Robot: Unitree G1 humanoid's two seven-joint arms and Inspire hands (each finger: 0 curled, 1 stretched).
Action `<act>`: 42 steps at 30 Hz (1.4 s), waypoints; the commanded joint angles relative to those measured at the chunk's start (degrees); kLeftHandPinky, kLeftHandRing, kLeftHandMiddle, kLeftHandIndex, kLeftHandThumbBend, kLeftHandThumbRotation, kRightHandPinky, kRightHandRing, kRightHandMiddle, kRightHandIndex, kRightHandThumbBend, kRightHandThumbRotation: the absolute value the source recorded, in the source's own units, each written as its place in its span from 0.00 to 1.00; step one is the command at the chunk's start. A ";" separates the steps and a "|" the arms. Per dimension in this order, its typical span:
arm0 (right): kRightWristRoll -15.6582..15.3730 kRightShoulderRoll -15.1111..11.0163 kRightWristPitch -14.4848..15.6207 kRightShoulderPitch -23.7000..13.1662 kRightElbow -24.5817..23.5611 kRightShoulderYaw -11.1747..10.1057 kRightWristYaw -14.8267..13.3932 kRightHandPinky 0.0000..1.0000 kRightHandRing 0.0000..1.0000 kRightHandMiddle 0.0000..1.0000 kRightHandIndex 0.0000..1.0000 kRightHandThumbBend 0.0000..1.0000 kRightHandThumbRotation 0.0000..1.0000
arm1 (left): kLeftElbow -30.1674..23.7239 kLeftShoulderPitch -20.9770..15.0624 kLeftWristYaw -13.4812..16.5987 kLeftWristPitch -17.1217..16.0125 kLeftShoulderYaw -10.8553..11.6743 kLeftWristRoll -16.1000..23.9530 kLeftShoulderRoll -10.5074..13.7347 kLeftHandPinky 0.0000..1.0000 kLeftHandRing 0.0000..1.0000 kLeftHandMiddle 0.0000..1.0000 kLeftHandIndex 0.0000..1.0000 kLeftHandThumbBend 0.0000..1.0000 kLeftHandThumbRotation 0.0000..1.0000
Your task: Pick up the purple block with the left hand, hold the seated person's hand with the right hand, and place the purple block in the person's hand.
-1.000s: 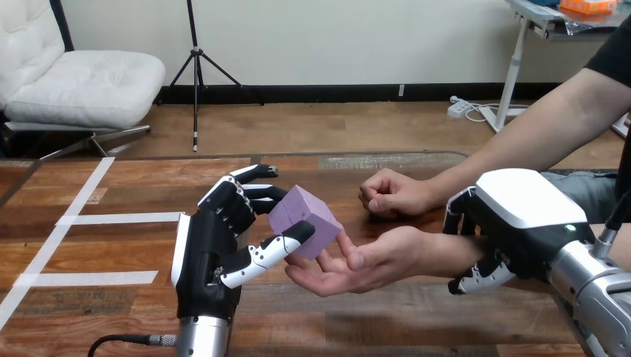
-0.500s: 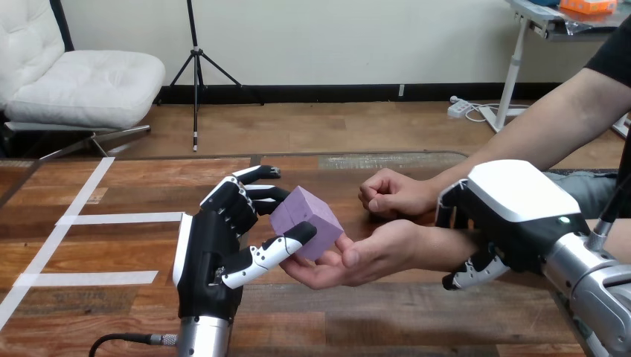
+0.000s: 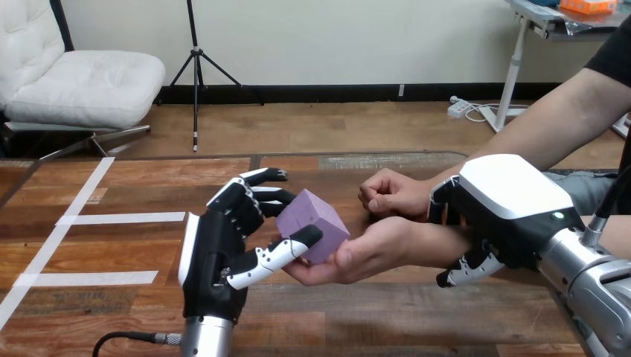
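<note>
The left hand (image 3: pixel 223 256) pinches the purple block (image 3: pixel 314 222), which sits on the person's hand (image 3: pixel 366 256); the right hand (image 3: pixel 500 212) is curled round the wrist (image 3: pixel 425 245) behind that hand; released off-centre, the block may tip off it.

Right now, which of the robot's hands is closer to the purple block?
Left. The left hand pinches the purple block between thumb and fingers, over the person's open hand. The right hand is away to the block's right, curled round the person's wrist.
</note>
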 commanded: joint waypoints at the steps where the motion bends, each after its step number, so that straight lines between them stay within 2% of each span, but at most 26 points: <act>1: -0.10 0.77 -0.90 -5.25 -2.36 -1.11 -2.34 0.32 0.38 0.46 0.49 0.81 0.00 | -1.21 -2.03 -0.88 0.00 -1.11 -0.42 -5.16 0.54 0.48 0.51 0.62 0.75 0.00; 19: -1.25 1.62 -1.45 -5.99 -2.72 -0.89 -2.50 0.32 0.37 0.44 0.48 0.79 0.00 | -1.05 -0.26 -4.11 1.67 -2.77 -1.80 -5.67 0.54 0.48 0.51 0.61 0.75 0.00; 42: -2.66 3.31 0.35 -7.11 -4.05 0.05 -0.16 0.34 0.39 0.46 0.48 0.77 0.00 | -1.35 1.60 -4.76 1.64 -3.59 -0.76 -5.85 0.52 0.48 0.51 0.61 0.76 0.00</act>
